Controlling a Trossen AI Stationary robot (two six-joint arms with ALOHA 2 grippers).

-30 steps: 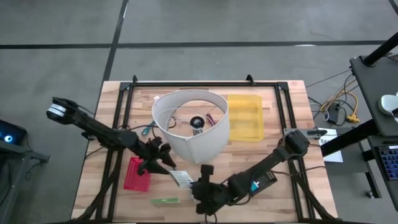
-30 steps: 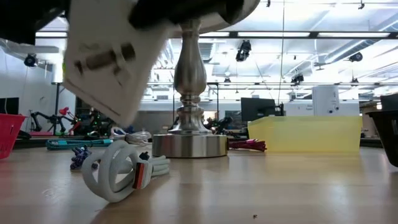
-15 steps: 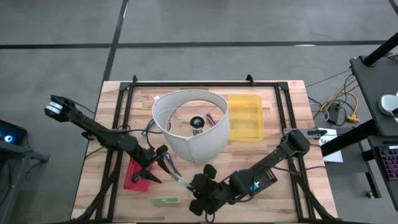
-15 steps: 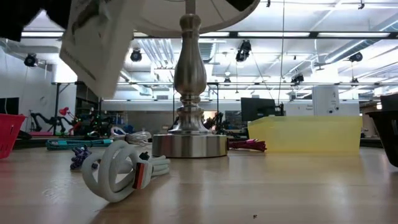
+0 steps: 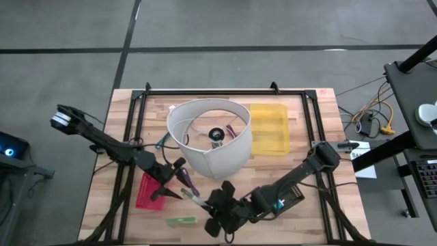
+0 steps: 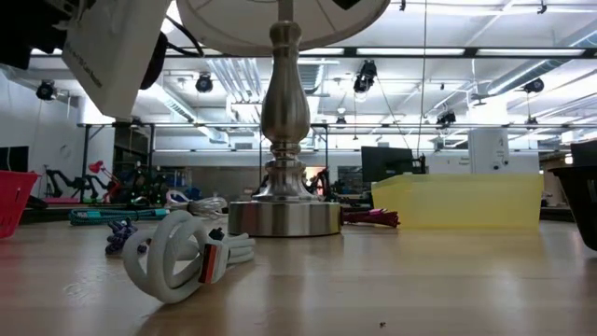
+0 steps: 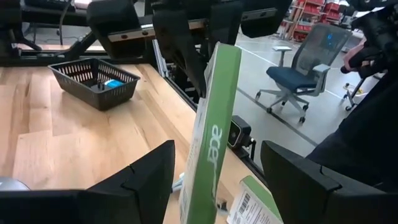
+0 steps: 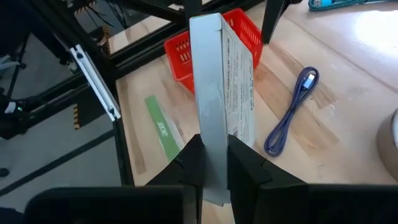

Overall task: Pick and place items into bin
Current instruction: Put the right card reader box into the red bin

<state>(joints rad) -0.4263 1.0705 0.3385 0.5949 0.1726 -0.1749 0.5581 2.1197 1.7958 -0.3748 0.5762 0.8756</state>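
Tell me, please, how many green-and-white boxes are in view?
2. One box stands upright, clamped in the right gripper; the other box lies flat near the red basket. More could be hidden behind the lampshade.

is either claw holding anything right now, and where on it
The right claw is shut on the narrow lower edge of a flat white-and-green cardboard box. The left claw is open, holding nothing.

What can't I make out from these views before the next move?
- Contents of the yellow bin: the low view sees only its translucent wall; too small from the high view.
- Lower end of the white box in the right gripper: hidden behind the clamped jaws in the right wrist view.
- Small items inside the lampshade: partly hidden by its wall in the high view.
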